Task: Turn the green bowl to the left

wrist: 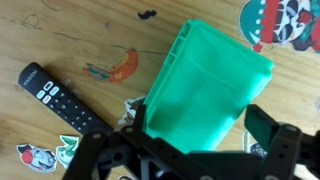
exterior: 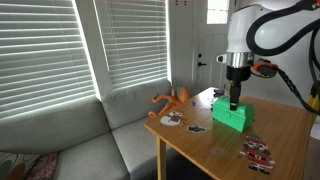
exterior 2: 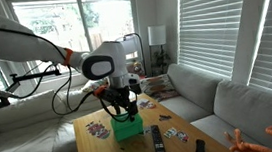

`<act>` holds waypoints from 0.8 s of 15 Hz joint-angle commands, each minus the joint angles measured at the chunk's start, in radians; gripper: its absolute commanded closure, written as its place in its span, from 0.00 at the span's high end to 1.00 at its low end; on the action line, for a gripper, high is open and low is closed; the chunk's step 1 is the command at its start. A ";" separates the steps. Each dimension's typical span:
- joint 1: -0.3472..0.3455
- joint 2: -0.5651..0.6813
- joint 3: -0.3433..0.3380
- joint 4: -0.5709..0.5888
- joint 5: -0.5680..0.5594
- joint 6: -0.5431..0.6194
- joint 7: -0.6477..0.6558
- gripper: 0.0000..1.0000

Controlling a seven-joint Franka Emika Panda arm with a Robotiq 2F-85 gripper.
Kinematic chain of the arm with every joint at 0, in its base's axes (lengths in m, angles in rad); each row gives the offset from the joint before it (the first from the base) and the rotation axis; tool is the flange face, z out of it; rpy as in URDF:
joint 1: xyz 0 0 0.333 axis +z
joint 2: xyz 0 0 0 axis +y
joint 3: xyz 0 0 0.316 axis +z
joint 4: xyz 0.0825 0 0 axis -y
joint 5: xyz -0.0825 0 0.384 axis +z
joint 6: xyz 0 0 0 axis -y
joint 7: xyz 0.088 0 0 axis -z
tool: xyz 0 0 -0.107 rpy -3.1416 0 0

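Observation:
The green bowl (wrist: 205, 80) is a bright green boxy container lying on the wooden table (exterior: 285, 125), and it shows in both exterior views (exterior: 232, 117) (exterior 2: 128, 129). My gripper (wrist: 200, 116) points straight down over its near end, with one finger on each side of it. The left finger is at the bowl's edge, and a small gap shows at the right finger. The jaws look open around the bowl. In both exterior views the gripper (exterior: 235, 103) (exterior 2: 126, 114) is right on top of the bowl.
A black remote control (wrist: 58, 95) lies left of the bowl, also seen in an exterior view (exterior 2: 157, 139). Flat stickers (wrist: 122, 67) are scattered on the table. An orange spindly toy figure (exterior: 170, 102) is at the table's edge by the grey sofa (exterior: 70, 140).

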 commanded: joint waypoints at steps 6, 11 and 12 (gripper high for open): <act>0.001 -0.137 -0.019 0.026 0.054 -0.147 0.126 1.00; -0.021 -0.180 -0.022 0.097 0.052 -0.319 0.370 1.00; -0.026 -0.186 -0.022 0.108 0.053 -0.342 0.417 1.00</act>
